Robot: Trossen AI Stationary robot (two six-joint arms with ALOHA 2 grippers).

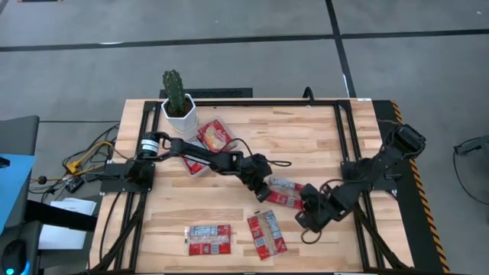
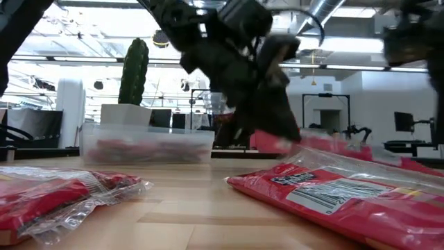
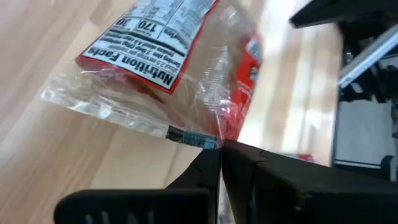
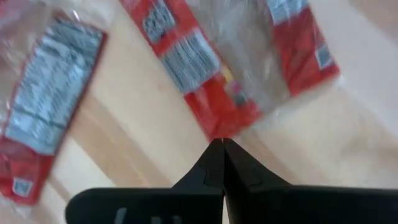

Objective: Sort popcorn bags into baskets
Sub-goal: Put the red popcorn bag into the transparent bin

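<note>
A cactus (image 1: 173, 89) in a white pot (image 1: 179, 116) stands at the table's (image 1: 306, 141) far left corner, and just beside it lies the clear tray (image 1: 208, 145) with red popcorn bags inside; the left arm's long link passes over the tray's near side. Two more bags lie flat by the table's near edge, one (image 1: 209, 239) left of centre with its long side along the edge, the other (image 1: 267, 234) close to its right and turned slantwise. In the low view the tray (image 2: 147, 144) shows before the cactus (image 2: 133, 71), with these two bags (image 2: 62, 191) (image 2: 347, 198) in the foreground.

The left arm reaches from the table's left edge across to the middle. Its gripper (image 1: 262, 187) is pinched shut on the clear plastic edge of a fourth bag (image 1: 285, 192), which lies near the table's centre; the left wrist view shows the fingers (image 3: 205, 177) closed together on the wrapper's seam of that bag (image 3: 168, 68), whose nutrition panel faces up.

The right arm comes in from the table's right edge, bent low, its gripper (image 1: 313, 214) just beside the same bag's right end. The right wrist view shows its fingers (image 4: 214, 165) pressed together with nothing between them, hanging above the wood between two bags (image 4: 230, 56) (image 4: 46, 106).
</note>
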